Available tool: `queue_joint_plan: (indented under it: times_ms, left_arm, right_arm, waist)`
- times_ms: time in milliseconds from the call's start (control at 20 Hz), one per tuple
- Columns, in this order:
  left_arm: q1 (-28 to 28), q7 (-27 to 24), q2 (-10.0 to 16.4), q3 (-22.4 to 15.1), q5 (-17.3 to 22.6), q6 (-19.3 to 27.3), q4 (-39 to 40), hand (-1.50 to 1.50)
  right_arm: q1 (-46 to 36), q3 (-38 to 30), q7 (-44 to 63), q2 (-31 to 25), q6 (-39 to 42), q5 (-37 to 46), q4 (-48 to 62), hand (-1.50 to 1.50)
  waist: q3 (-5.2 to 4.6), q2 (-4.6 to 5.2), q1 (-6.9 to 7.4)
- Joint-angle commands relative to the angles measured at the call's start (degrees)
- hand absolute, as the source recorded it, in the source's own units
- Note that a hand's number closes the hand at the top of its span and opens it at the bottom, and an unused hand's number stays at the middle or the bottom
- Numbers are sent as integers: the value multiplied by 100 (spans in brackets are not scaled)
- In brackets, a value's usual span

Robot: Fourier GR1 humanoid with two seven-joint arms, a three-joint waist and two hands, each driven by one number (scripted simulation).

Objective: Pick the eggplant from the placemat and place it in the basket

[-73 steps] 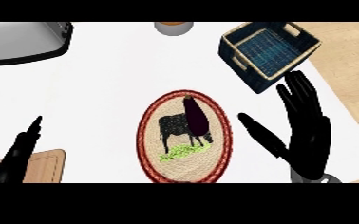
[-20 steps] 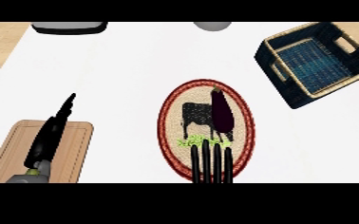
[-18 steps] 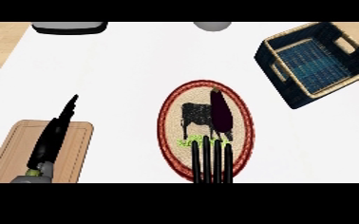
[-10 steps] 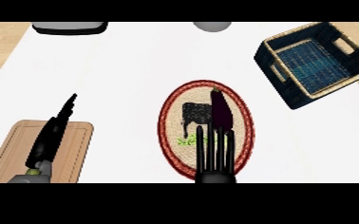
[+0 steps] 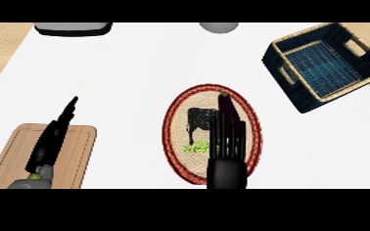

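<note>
A dark purple eggplant [image 5: 227, 108] lies lengthwise on the right half of an oval woven placemat [image 5: 173, 127] with a red rim and a black cow picture. My right hand [image 5: 227, 170] comes in from the lower edge, open. Its straight fingers [image 5: 230, 139] lie over the eggplant's near end and hide it. The dark woven basket [image 5: 285, 71] with a blue bottom stands at the upper right, well away from the hand. My left hand [image 5: 48, 145] rests open at the lower left, fingers pointing up.
A wooden cutting board [image 5: 75, 157] lies under the left hand at the lower left. A dark appliance [image 5: 72, 28] sits at the top left edge and a grey round object [image 5: 219, 27] at the top centre.
My right hand has slid forward over the placemat, and its fingers now cover the eggplant's near end. The left hand, eggplant and basket have stayed put.
</note>
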Motion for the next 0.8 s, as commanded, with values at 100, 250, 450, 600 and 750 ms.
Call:
queue_joint_plan:
  times_ms: [100, 250, 450, 600, 750]
  left_arm:
    - [19, -8, -205, -45, -144, 75, -59, 0]
    - [53, -53, -84, 80, 1, -138, -2, 0]
    - [-1, 337, -316, -197, -309, 70, -258, 0]
    - [-29, 56, -202, 33, -206, -24, -20, 0]
    - [-162, 286, -46, 176, -84, -183, -135, 0]
  right_arm:
    - [-471, -243, 229, -2, -270, 10, 851, -150]
    - [-570, -188, 463, -1, -160, -1, 885, -150]
    - [-684, -817, 74, -1, -373, -261, 1029, -150]
    - [-141, -522, 152, -135, -446, -95, 708, -150]
    - [-492, -814, -186, -353, -450, -547, 898, -150]
  waist:
    - [46, 105, 21]
    - [45, 107, 31]
    - [48, 108, 37]
    - [45, 103, -7]
    - [47, 111, 20]
